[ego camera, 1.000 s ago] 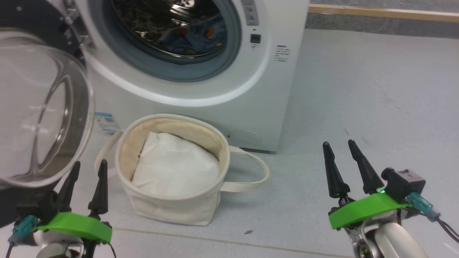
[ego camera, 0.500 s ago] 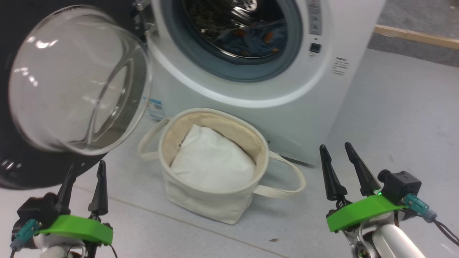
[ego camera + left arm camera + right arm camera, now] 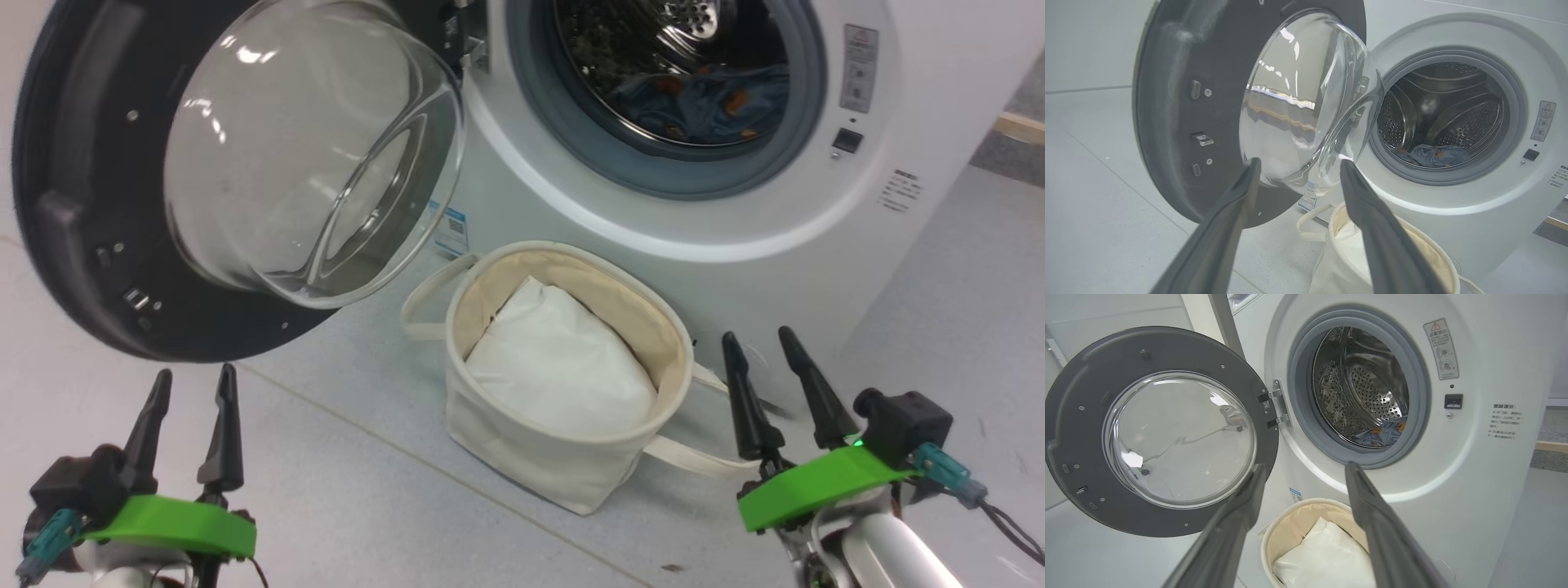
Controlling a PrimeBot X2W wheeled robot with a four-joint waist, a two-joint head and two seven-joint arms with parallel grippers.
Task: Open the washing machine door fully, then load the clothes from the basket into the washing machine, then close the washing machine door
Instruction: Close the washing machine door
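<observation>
Head view crops the washing machine (image 3: 735, 269) at top and right, and the drum (image 3: 678, 33) loses its upper part. Clothes (image 3: 702, 94) sit low in the drum at 1 o'clock, blue with orange specks. Print too small to read, lower edge hidden by the grey ring (image 3: 678, 175).

Washing machine door (image 3: 82, 204) stands swung wide at 10 o'clock, top edge cut off. Its glass bowl (image 3: 310, 147) bulges my way and covers part of the blue label (image 3: 451, 231).

Basket (image 3: 522, 445) stands on the floor (image 3: 351, 482) near centre, just in front of the machine, below the opening. A white pad (image 3: 555, 376) hides its bottom, so I can't tell if anything lies under it. One handle (image 3: 408, 314) loops out at 9 o'clock; the other runs behind my right fingers (image 3: 744, 400). Both wrist views crop the basket at 6 o'clock.

My left fingers (image 3: 224, 425) at 7 o'clock: spread apart, holding nothing, touching nothing, below the door rim. Right fingers at 5 o'clock: spread apart too, empty, tips beside the basket rim. Whether they touch the handle, can't tell.
</observation>
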